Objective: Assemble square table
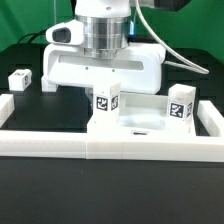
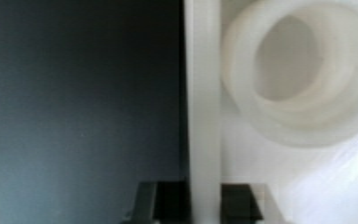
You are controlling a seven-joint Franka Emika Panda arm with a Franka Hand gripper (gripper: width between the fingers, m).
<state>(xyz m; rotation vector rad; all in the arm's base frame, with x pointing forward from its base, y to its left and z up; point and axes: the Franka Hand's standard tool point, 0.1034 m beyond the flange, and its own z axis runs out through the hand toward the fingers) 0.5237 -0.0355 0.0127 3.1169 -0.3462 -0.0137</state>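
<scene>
My gripper [image 1: 100, 48] hangs over the back middle of the table and is shut on the square table's white slab [image 1: 105, 70], which lies flat on the table. In the wrist view the slab's thin edge [image 2: 201, 110] runs between my two dark fingers [image 2: 163, 200], with a round corner hole [image 2: 309, 70] in its face. One tagged leg block [image 1: 18, 80] lies at the exterior view's left. Two more leg blocks [image 1: 107, 100] [image 1: 180, 103] stand near the front. A fourth leg block shows in part behind my gripper's left end.
White border bars [image 1: 110, 150] run along the front and up both sides [image 1: 20, 108] [image 1: 211, 122]. The white slab [image 1: 140, 125] lies between the two front leg blocks. The table is black.
</scene>
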